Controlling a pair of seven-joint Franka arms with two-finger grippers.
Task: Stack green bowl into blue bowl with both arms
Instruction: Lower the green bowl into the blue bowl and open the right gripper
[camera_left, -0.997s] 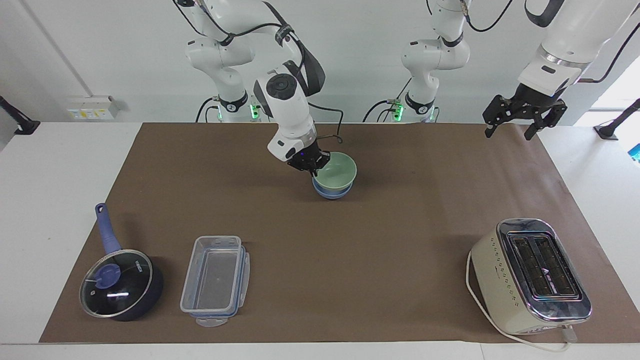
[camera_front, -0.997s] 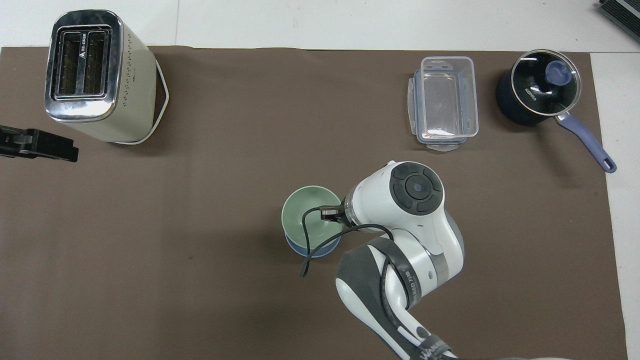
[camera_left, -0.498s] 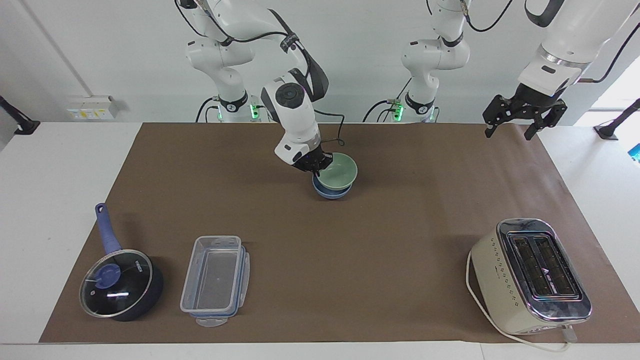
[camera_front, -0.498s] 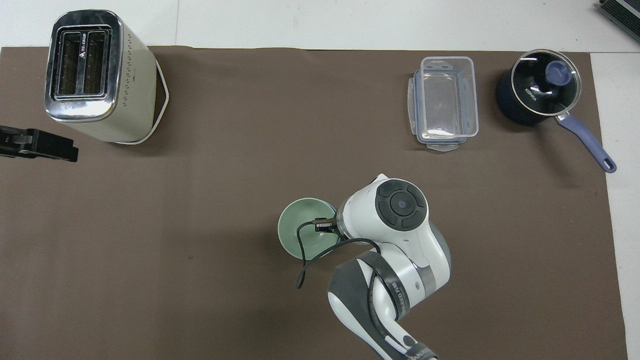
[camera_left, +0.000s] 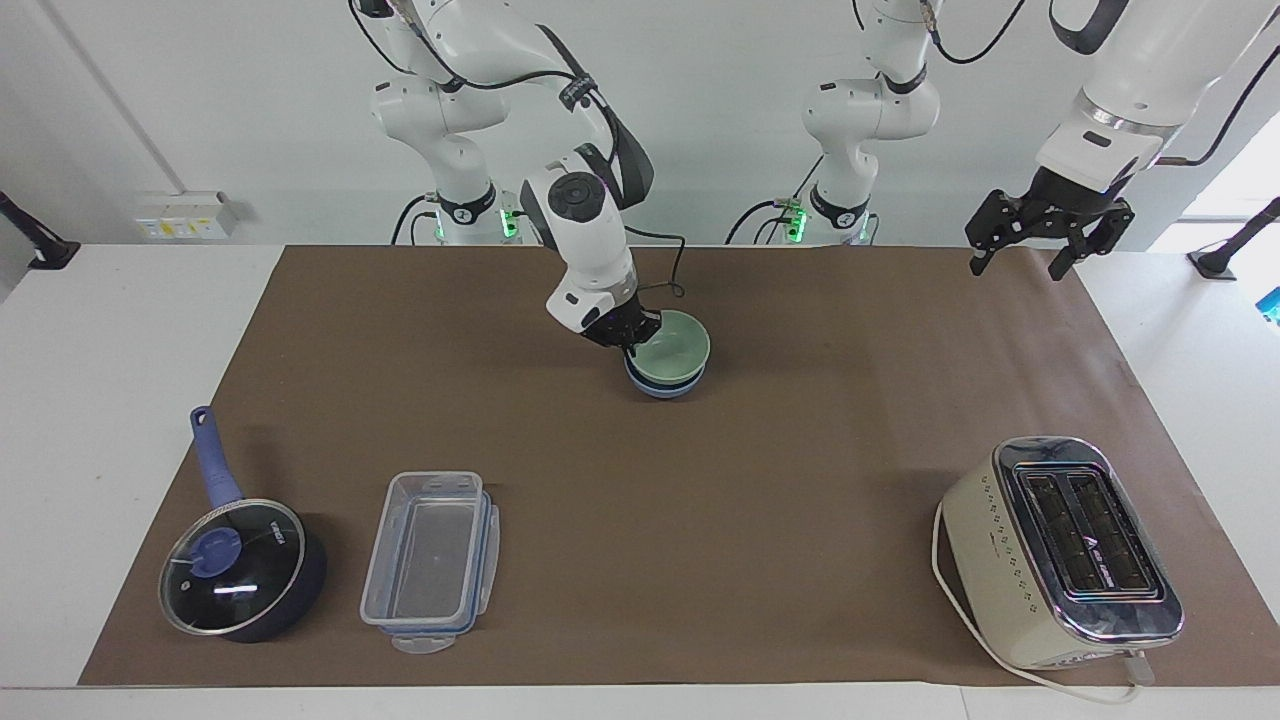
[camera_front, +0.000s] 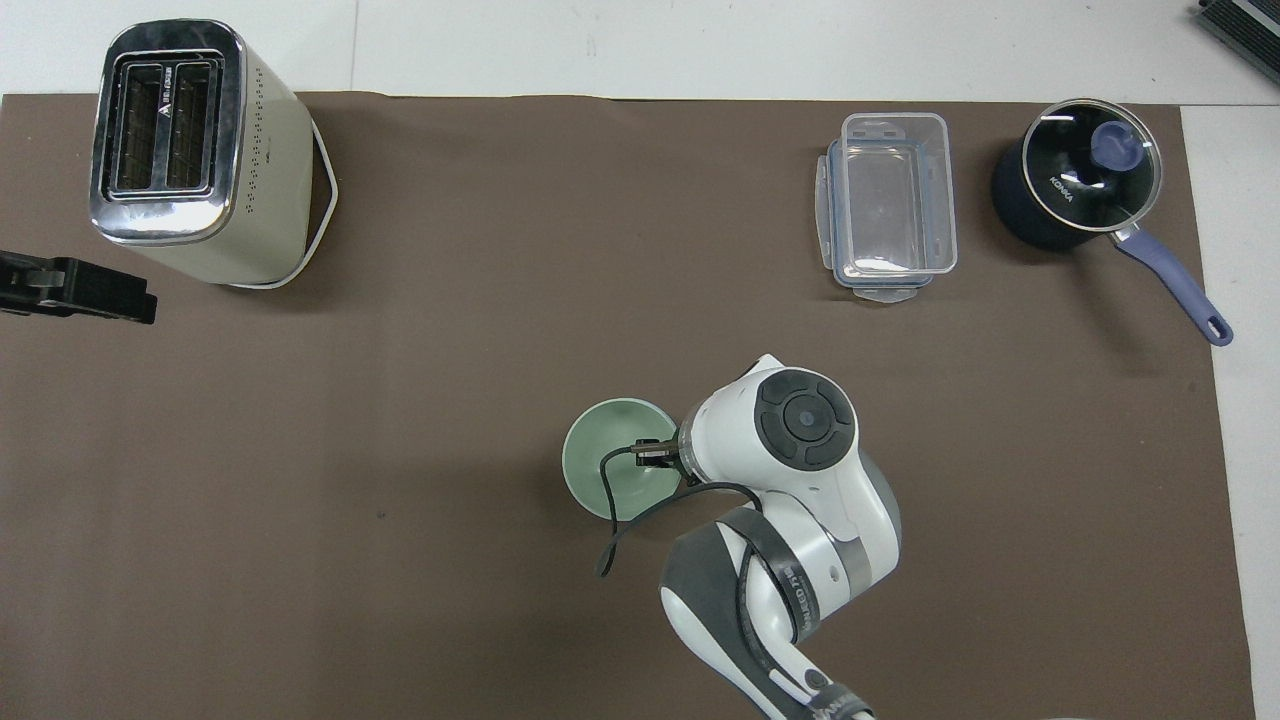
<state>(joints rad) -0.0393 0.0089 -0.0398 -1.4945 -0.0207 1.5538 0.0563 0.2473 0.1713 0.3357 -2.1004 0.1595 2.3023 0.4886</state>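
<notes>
A white table (camera_left: 120, 330) is covered by a matte brown paper sheet (camera_left: 800, 460), with a plain white wall seen at the robots' end. Near the sheet's middle, the small round pale mint-green bowl (camera_left: 672, 350) is seen seated upright, mouth up, in the matte periwinkle-blue bowl (camera_left: 660, 385), of which only the lower wall shows under it; being round, neither bowl has a long axis. The green bowl's rim is pinched by the right arm's black 2-finger gripper (camera_left: 630, 343), clamped on the side toward the right arm's end. The left arm's black gripper (camera_left: 1018, 262) is held waiting in the air over the sheet's edge at the left arm's end, its fingers spread apart. Farther from the robots, a cream and chrome 2-slot toaster (camera_left: 1060, 555), a clear rectangular plastic container (camera_left: 432, 560) and a dark blue glass-lidded saucepan (camera_left: 240, 570) are set.
</notes>
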